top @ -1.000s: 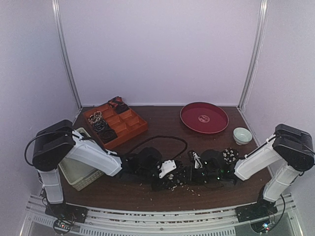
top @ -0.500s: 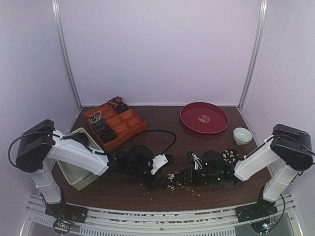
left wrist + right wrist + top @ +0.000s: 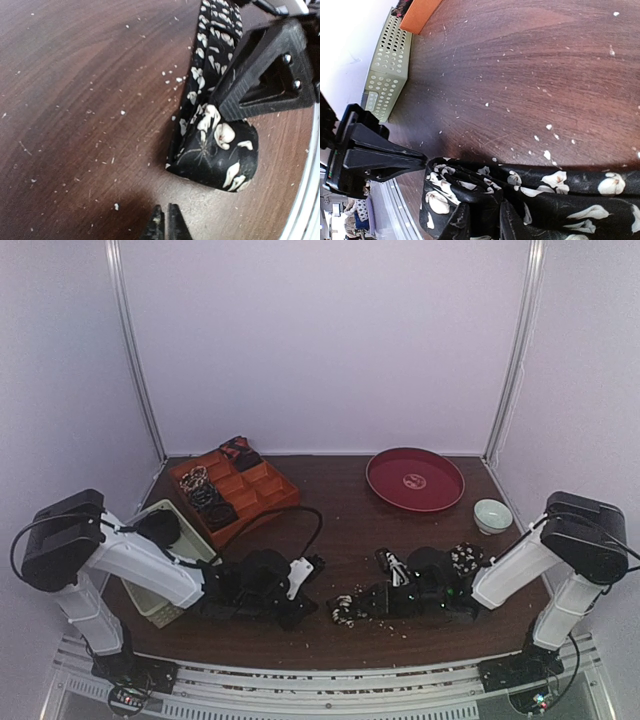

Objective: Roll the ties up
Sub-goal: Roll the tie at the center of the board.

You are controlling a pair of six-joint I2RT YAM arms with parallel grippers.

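Note:
A black tie with white flowers (image 3: 345,612) lies bunched on the table near the front middle. My right gripper (image 3: 366,601) is shut on its folded end, and the right wrist view shows both fingers (image 3: 464,222) pinching the fabric (image 3: 540,195). My left gripper (image 3: 308,601) is shut and empty, just left of the tie. In the left wrist view its tips (image 3: 165,220) stand a short gap from the tie's rounded end (image 3: 220,155). Several coiled ties (image 3: 205,492) sit in the orange tray. Another speckled coil (image 3: 466,556) lies beside the right arm.
The orange compartmented tray (image 3: 268,498) stands at the back left, with a reddish tie (image 3: 238,449) at its far corner. A white slatted basket (image 3: 152,592) sits under the left arm. A red plate (image 3: 415,479) and a small pale bowl (image 3: 491,514) are at the back right. White crumbs dot the table.
My left gripper has drawn back to the left, away from the tie, and its cable followed. My right gripper has kept hold of the tie and shifted slightly left.

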